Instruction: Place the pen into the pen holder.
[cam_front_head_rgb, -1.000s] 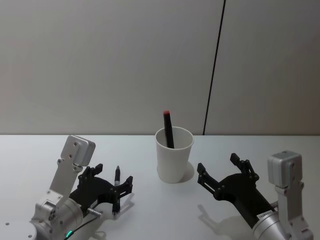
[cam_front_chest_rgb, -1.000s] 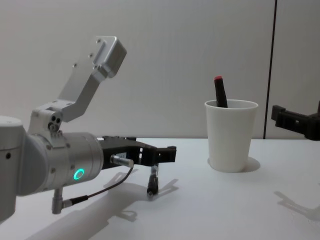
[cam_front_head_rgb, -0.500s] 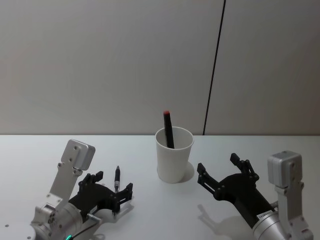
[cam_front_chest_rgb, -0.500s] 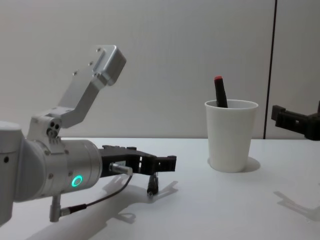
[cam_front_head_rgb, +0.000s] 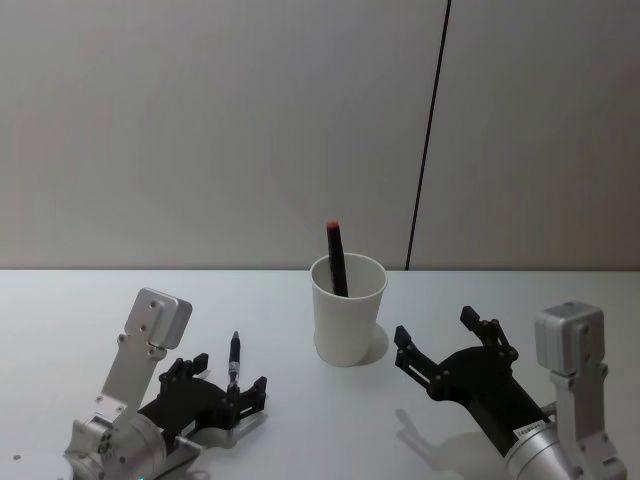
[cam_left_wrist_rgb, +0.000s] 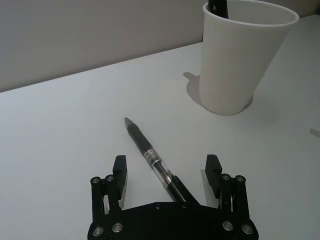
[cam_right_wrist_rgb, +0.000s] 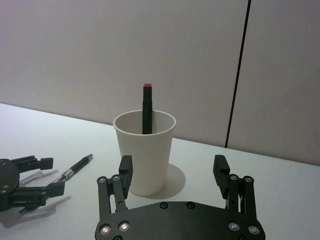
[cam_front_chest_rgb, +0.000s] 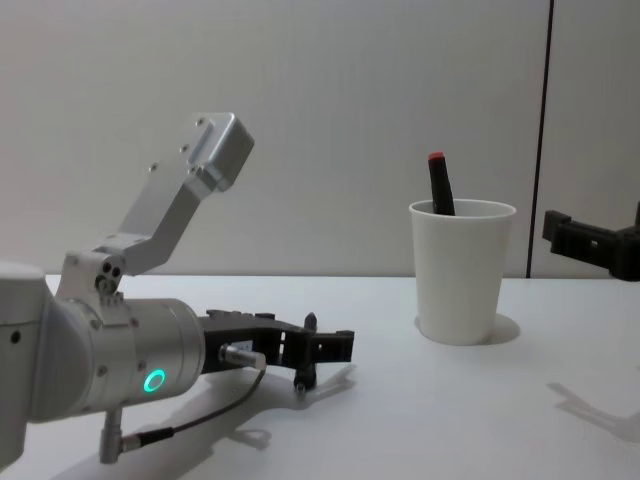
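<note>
One skewed close could flick the pen (cam_left_wrist_rgb: 150, 155) away, since the left gripper (cam_left_wrist_rgb: 166, 164), spread wide, straddles only its near end (right gripper (cam_front_head_rgb: 435, 330) idles wide beside the pen holder (cam_front_head_rgb: 348, 310)).

A bare lab-like test room: plain white table (cam_front_head_rgb: 80, 300), blank grey wall panels (cam_front_head_rgb: 200, 130), one dark seam (cam_front_head_rgb: 428, 130).
</note>
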